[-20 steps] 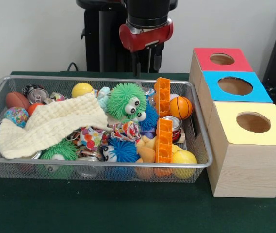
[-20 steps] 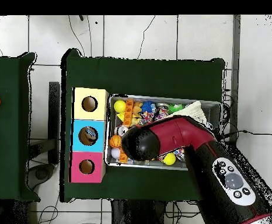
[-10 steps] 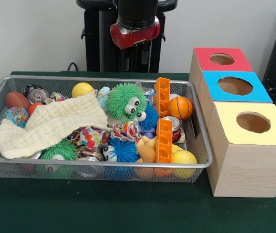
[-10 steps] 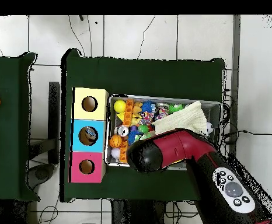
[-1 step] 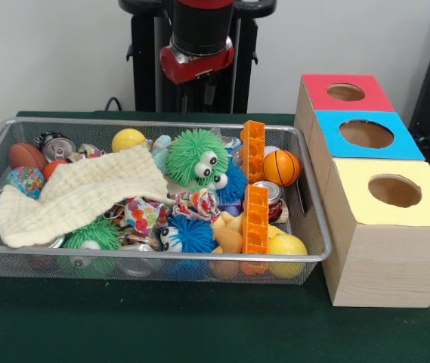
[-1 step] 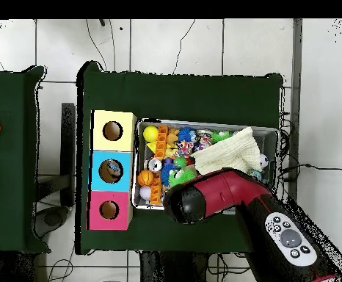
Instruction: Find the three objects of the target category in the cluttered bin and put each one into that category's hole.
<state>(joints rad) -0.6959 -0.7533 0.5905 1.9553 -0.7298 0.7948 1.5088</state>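
retracted: gripper (image 5: 203,94) is above bin's rim at 12 o'clock, carrying nothing; finger state cannot be told. basketball (image 5: 281,167) remains in bin at 3 o'clock. next pick pending.

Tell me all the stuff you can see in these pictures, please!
Basket: one, silver wire, on the green table.
Cloth: one, cream, draped over toys at the basket's left in the front view.
Fuzzy toys: four, two green and two blue, with googly eyes, in the basket.
Basketball: one, small, orange, at the basket's right end.
Yellow balls: two, one by the back rim, one at the front right corner.
Blocks: two, orange, standing upright.
Box: one, wooden, three holes with red, blue and yellow tops, beside the basket.
Gripper: one, red and black, above the basket's back rim.
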